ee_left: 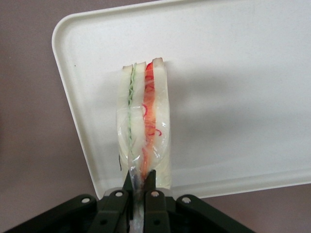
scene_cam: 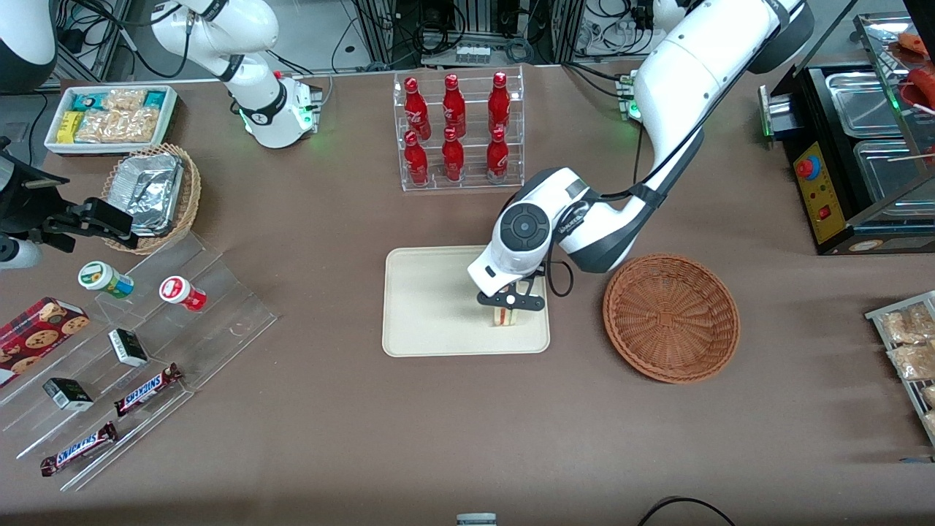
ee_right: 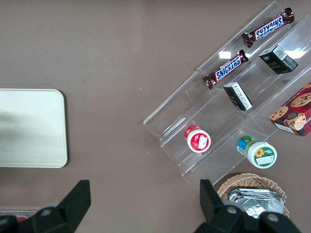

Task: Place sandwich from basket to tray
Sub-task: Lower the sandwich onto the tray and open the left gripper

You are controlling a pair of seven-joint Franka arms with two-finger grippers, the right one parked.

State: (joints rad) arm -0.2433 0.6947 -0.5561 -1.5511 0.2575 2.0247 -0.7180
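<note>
The left arm's black two-finger tool (scene_cam: 513,302) hangs over the flat cream-white rectangular tray (scene_cam: 424,307) with rounded corners and a low raised rim. It sits above the tray's corner that is nearest the front camera and toward the working arm's end. Its fingers (ee_left: 127,187) are pinched together on the clear wrapper of the small triangular sandwich (scene_cam: 504,315) of pale white bread. In the wrist view the sandwich (ee_left: 145,126) is held on edge, with a green filling layer in one half and a red-orange layer in the other. Its lower end hangs above the tray (ee_left: 233,97) surface just inside the rim, and its shadow falls on the tray beside it.

The rest of the tray is bare toward the parked arm's end and toward the clear rack of red bottles (scene_cam: 456,131). The wide, shallow round basket (scene_cam: 670,318) of reddish-brown woven wicker lies on the brown tabletop (scene_cam: 329,219) beside the tray, toward the working arm's end, apart from the tray's edge with a strip of tabletop between them. Nothing lies in it.

Open tabletop runs between the tray and the clear stepped display (scene_cam: 139,351) holding chocolate bars, small boxes and two round tubs. A broad band of tabletop also lies nearer the front camera than the tray and the basket.
</note>
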